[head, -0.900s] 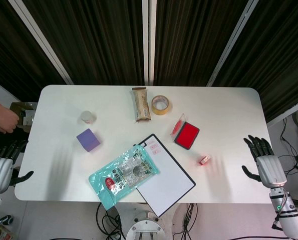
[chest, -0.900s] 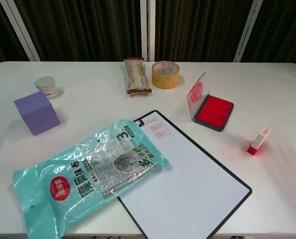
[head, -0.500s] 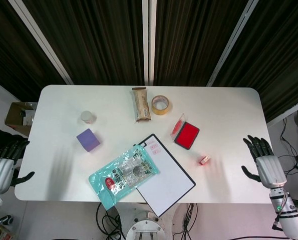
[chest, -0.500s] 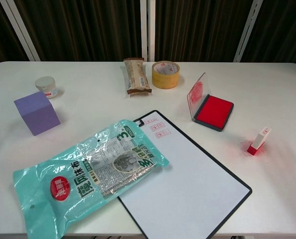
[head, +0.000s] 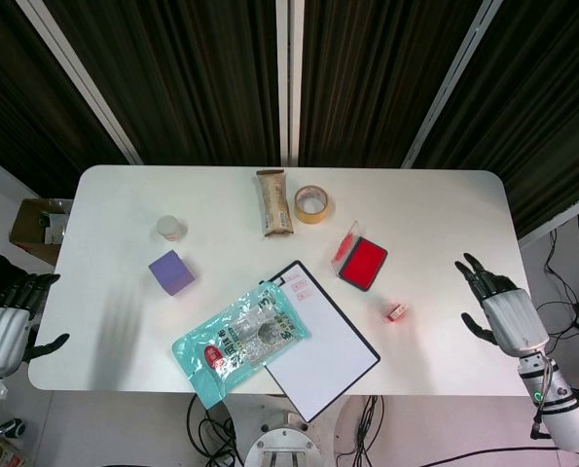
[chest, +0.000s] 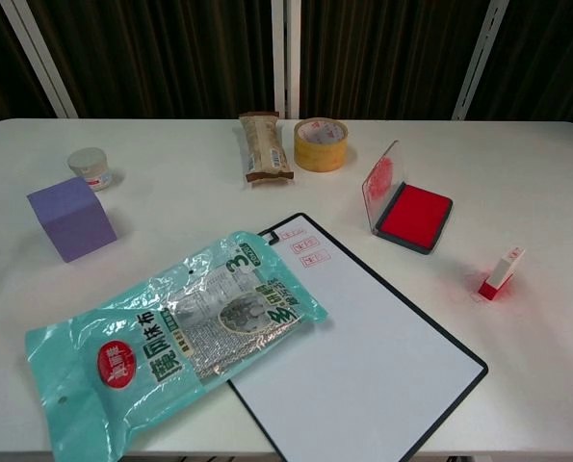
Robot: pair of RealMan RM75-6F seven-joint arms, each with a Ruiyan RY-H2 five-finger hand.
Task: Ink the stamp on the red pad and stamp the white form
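The small white-and-red plastic stamp (chest: 499,272) stands tilted on the white table (chest: 546,173), between the open red ink pad (chest: 415,216) and the empty, spread-fingered right hand (head: 496,309).

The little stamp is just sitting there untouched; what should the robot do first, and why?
Probably reach the right hand in toward the stamp and grip it. That hand is open at the table's right edge, nearest the stamp, which stands free beside the open red pad; the sheet already bears three red marks.
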